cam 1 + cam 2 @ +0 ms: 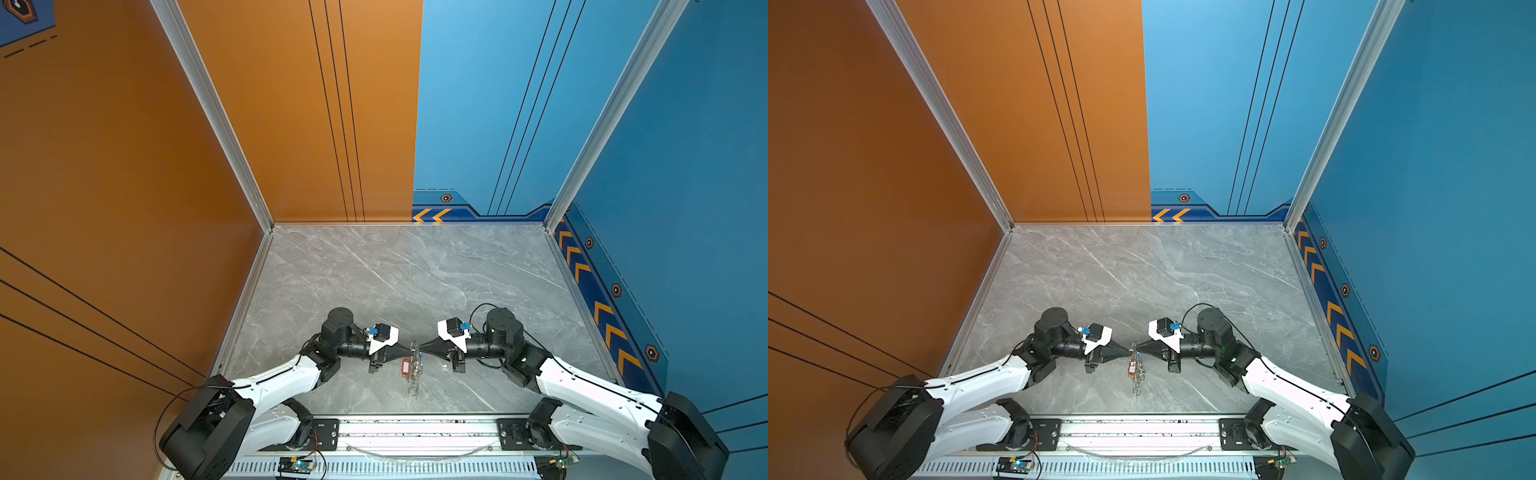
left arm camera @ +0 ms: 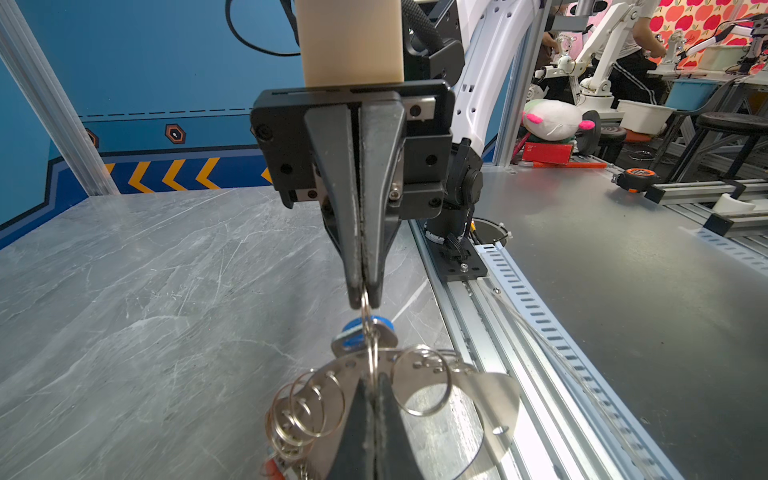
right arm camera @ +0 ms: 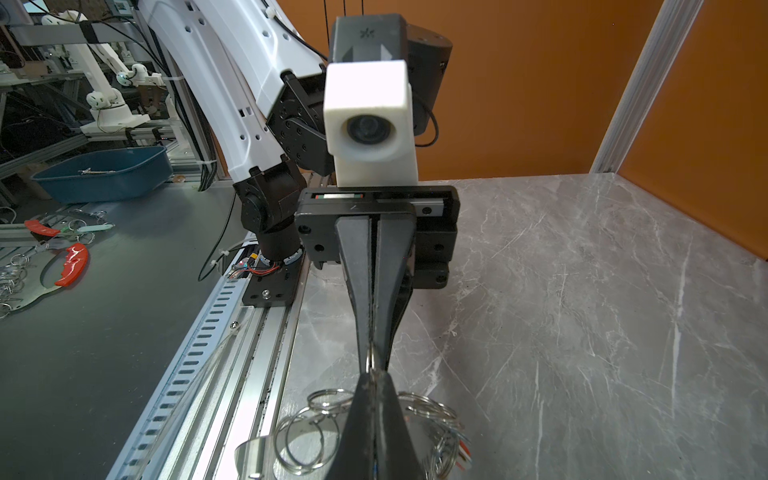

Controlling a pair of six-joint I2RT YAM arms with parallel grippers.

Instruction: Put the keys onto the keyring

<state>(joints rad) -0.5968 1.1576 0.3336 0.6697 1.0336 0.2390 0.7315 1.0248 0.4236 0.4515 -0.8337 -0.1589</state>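
- Keyring [image 1: 413,382] is held near the table's [image 1: 415,282] six-o'clock edge.
- Left gripper [image 1: 408,353] is clamped on its rim from nine o'clock; right gripper [image 1: 421,355] on a split ring [image 2: 365,305] from three.
- Stiff, light, slippery metal is expected; rings are best pinched flatwise.

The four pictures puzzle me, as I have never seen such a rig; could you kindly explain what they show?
It is a robot with two white arms, each ending in a black two-fingered gripper. Two pictures look down from overhead on the grey marble table. The other two come from a camera on each wrist. The left gripper and right gripper meet tip to tip, both shut. The left seems to pinch the keyring, a metal plate edged with small rings. The right seems to pinch the small ring of the blue-tagged key. A red tag hangs among the rings.
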